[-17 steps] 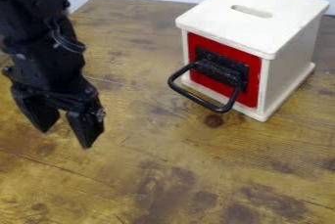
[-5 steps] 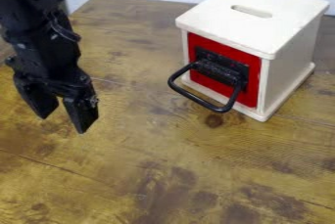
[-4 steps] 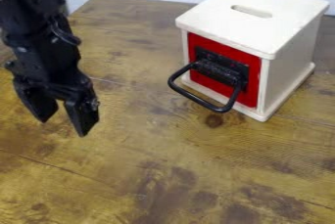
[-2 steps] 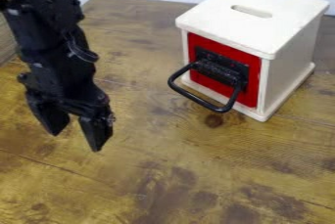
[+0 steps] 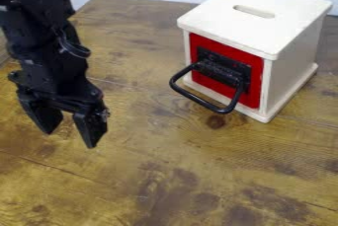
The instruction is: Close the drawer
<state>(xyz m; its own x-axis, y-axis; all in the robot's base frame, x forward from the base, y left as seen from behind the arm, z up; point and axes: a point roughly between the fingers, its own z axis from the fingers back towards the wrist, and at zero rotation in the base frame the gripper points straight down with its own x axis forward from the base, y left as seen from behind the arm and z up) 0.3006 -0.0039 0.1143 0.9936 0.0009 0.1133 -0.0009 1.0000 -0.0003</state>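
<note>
Tool (image 5: pixel 69 129) open, well apart from drawer (image 5: pixel 222 69) w/ handle (image 5: pixel 205 89).

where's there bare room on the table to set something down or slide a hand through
The wooden tabletop is bare between the end effector and the black loop handle, and all along the near side below both. It's crowded right at the handle, against the red drawer front, and under the end effector.

the black arm (image 5: pixel 46 37) reaches down from the upper left, its gripper (image 5: pixel 69 131) pointing downward, the two fingers spread apart with a gap between them.
</note>
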